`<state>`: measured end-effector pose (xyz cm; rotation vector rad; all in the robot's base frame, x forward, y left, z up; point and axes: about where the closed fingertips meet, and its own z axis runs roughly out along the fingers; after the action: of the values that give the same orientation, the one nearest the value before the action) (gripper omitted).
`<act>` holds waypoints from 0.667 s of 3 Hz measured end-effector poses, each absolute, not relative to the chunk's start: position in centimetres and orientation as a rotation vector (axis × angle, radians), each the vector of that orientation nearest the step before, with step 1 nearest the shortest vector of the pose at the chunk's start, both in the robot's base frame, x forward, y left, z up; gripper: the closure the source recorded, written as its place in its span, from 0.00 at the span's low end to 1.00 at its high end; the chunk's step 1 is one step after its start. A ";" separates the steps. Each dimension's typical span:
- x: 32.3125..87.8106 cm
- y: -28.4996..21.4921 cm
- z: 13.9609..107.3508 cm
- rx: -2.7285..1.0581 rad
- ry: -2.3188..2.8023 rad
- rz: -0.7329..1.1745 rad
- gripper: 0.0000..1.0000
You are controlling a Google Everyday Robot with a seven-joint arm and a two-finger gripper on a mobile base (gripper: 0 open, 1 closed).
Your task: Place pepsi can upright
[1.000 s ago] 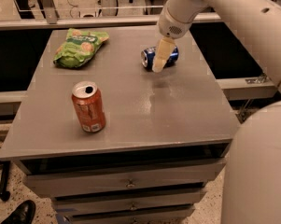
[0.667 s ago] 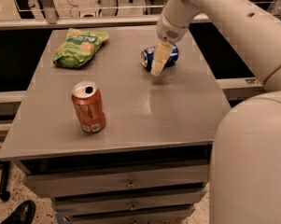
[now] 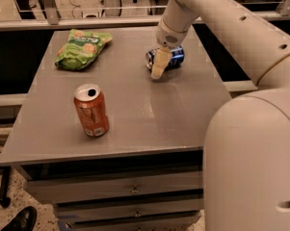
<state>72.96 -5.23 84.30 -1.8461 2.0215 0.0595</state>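
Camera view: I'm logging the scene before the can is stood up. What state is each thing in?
Blue aluminium pepsi can: lying on its side, far right of the grey table.
Orange soda can: upright, top looks opened.
Green snack bag: lying flat, far left.
Gripper: low at the pepsi can.
Grey drawers: shut.

Orange soda can (image 3: 91, 110) upright, near-left on grey table (image 3: 149, 119). Green snack bag (image 3: 82, 48) flat at far-left, well apart. Drawers (image 3: 135, 190) under tabletop. Black shoe (image 3: 20, 220) on floor, near-left.
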 end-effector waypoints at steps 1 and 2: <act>73.0 -5.1 84.0 -1.849 2.032 0.067 0.40; 73.0 -5.0 84.2 -1.843 2.029 0.073 0.64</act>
<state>73.04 -5.04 84.23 -1.8433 2.0289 0.0733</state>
